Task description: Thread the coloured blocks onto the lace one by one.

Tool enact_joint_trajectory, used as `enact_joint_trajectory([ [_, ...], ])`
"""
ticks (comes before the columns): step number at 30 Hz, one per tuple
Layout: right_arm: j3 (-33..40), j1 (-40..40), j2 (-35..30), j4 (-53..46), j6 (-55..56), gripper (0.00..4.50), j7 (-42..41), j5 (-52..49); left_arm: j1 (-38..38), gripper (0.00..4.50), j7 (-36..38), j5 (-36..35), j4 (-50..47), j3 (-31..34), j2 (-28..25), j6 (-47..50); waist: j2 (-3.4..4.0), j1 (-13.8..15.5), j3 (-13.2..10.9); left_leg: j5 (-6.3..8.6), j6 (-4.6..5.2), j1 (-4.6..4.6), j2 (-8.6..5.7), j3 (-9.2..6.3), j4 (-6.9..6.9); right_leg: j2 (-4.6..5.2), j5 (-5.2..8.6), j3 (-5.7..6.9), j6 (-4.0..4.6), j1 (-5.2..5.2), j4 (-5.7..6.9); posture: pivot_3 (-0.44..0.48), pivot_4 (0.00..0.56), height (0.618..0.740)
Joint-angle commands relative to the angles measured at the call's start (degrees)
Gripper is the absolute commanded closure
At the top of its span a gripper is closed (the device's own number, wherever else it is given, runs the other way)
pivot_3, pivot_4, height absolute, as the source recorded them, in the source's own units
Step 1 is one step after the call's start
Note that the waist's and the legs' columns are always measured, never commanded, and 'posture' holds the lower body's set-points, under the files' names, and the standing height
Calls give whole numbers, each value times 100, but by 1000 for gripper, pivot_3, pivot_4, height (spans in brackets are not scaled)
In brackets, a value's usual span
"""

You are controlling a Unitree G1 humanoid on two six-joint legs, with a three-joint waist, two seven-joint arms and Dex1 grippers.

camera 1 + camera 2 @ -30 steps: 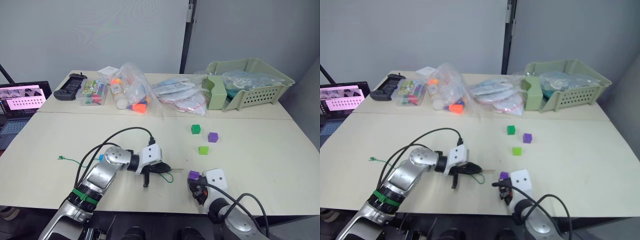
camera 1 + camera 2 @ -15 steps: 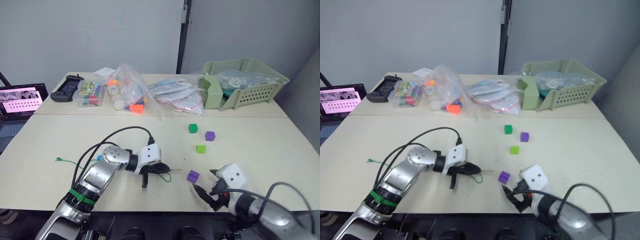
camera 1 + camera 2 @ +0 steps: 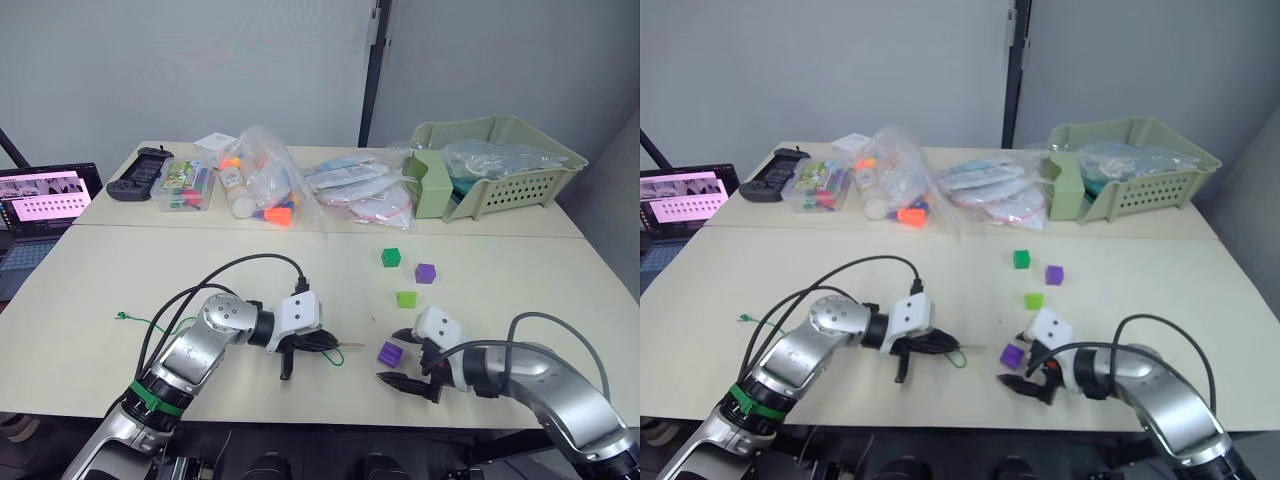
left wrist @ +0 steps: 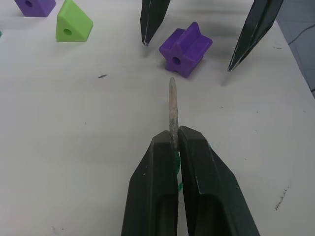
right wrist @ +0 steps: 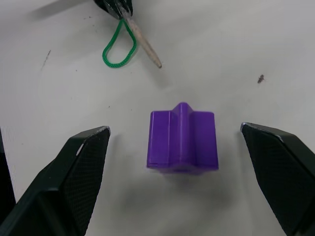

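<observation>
My left gripper (image 4: 173, 135) is shut on the lace's pale needle tip (image 4: 172, 105), which points at a purple star-shaped block (image 4: 185, 47). The green lace (image 3: 337, 357) loops beside that gripper, and its knotted end (image 3: 122, 316) lies far to the left. My right gripper (image 5: 174, 128) is open, with one finger on each side of the purple block (image 5: 182, 140) and touching neither side. The block rests on the table. Further back lie a lime block (image 3: 406, 299), a purple block (image 3: 425, 273) and a green block (image 3: 391, 257).
Along the table's far side stand a green basket (image 3: 500, 165), plastic bags (image 3: 265, 185), a clear box of coloured pieces (image 3: 185, 185) and a black controller (image 3: 140, 170). A laptop (image 3: 40, 200) sits at the left.
My right gripper opened and let go of the purple block, drew back toward the front edge, then came forward so its open fingers flank the block. The left gripper stayed put.
</observation>
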State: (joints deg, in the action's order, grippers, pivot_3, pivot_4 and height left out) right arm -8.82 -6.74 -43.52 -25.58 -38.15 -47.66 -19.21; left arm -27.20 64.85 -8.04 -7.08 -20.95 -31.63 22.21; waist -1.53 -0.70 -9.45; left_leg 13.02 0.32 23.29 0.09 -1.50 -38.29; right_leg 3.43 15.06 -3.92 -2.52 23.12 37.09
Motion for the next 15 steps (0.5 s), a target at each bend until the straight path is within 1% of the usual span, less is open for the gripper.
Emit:
enact_joint_trajectory([
  [1,-37,-134,49,0,114,16,26,80,-54,4500,-44,-40,-199,76,-24,21,0,-2,0,0,0,0,0,0,0,0,0,0,0,0,1,0,150,740],
  [3,-82,-129,36,-6,104,525,23,123,-61,4500,-56,-39,-205,67,-27,37,0,-1,0,0,0,-1,0,-3,0,0,0,-1,0,0,1,0,150,740],
  [8,-160,-102,14,48,126,2156,58,288,-70,4500,-59,-48,-226,55,-24,51,0,-2,0,0,0,-1,0,-4,0,1,0,-1,0,0,1,0,150,740],
  [10,-172,-88,19,91,172,2883,37,335,-85,4500,-52,-55,-230,48,-15,60,0,-2,0,0,0,-2,0,-4,0,0,0,-1,0,0,2,0,150,740],
  [11,-175,-83,23,110,193,3117,29,350,-93,4500,-48,-59,-232,44,-10,64,0,-3,0,0,0,-2,0,-4,0,0,0,0,0,0,2,0,150,740],
  [15,-334,-176,-38,314,645,3131,-242,512,-182,4500,66,-60,-242,-46,-9,102,0,-4,0,0,0,-3,0,-3,0,0,0,0,0,-1,2,0,150,740],
])
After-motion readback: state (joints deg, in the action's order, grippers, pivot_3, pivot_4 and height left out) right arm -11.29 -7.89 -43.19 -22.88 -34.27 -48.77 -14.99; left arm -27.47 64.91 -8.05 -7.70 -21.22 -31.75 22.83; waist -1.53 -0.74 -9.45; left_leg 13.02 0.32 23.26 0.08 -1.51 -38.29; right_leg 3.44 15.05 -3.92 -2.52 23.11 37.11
